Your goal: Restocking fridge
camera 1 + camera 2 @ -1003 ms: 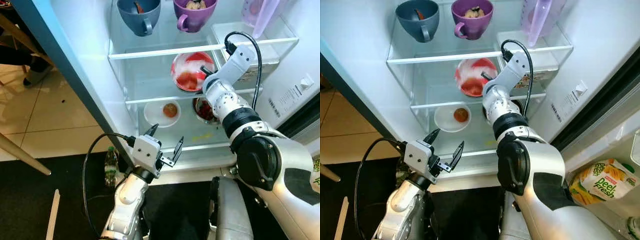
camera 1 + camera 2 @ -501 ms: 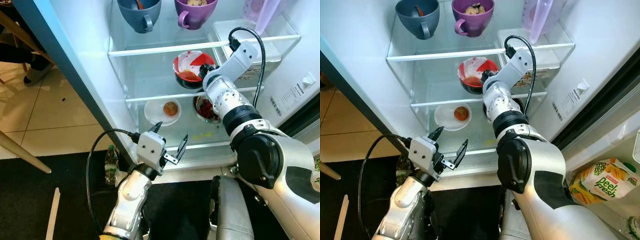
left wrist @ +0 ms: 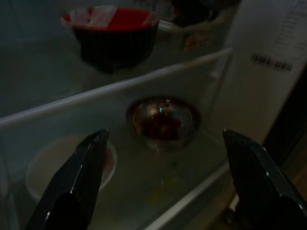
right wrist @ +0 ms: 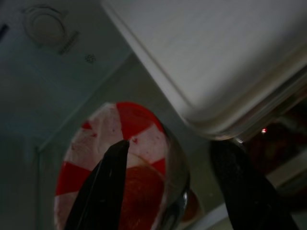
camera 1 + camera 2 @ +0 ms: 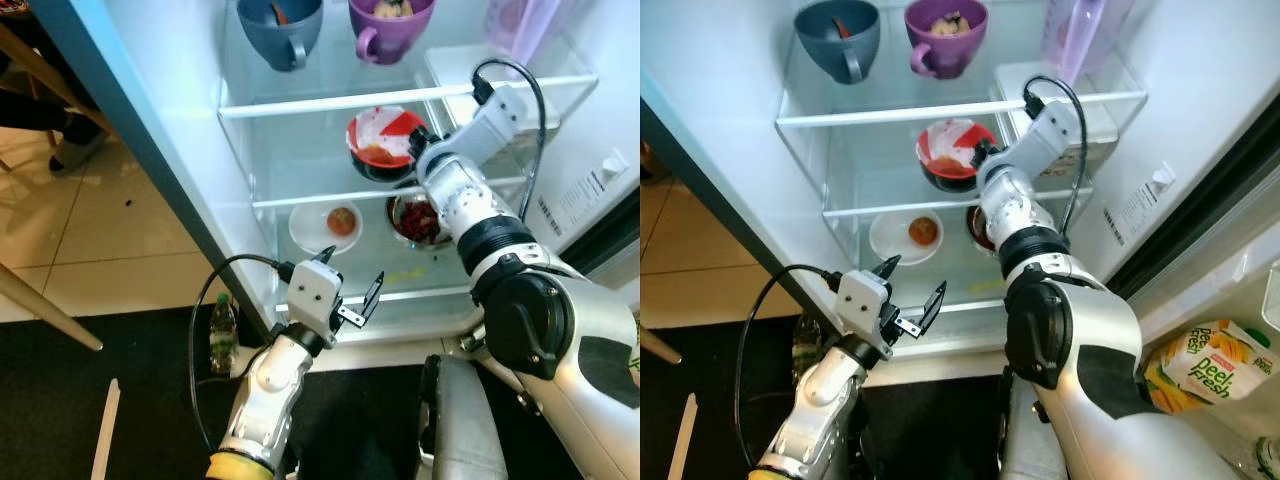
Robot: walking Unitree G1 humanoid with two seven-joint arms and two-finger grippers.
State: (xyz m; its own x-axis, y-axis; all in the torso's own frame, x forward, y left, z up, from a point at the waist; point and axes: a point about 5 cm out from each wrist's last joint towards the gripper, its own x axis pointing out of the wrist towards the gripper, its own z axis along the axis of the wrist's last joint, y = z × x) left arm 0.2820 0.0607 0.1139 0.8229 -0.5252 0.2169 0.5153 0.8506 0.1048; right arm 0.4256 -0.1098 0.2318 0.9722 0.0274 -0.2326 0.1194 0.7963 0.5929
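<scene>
Your left gripper (image 5: pixel 349 291) has crept closer to the fridge, fingers spread and empty. The red-and-white bowl (image 5: pixel 385 140), tipped a second ago, now sits upright on the middle shelf (image 5: pixel 300 196); your right gripper (image 4: pixel 168 187) is released, so that item looks stocked. The left wrist view reveals the dark bowl (image 3: pixel 163 122) beneath that shelf.

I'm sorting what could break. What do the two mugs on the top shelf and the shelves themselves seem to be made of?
The grey-blue mug and the purple mug look like matte plastic or glazed ceramic: solid colour, thick rims, soft sheen; which one is hard to tell. The shelves look like clear glass with white plastic front trim: the plate on the shelf below shows through them.
</scene>
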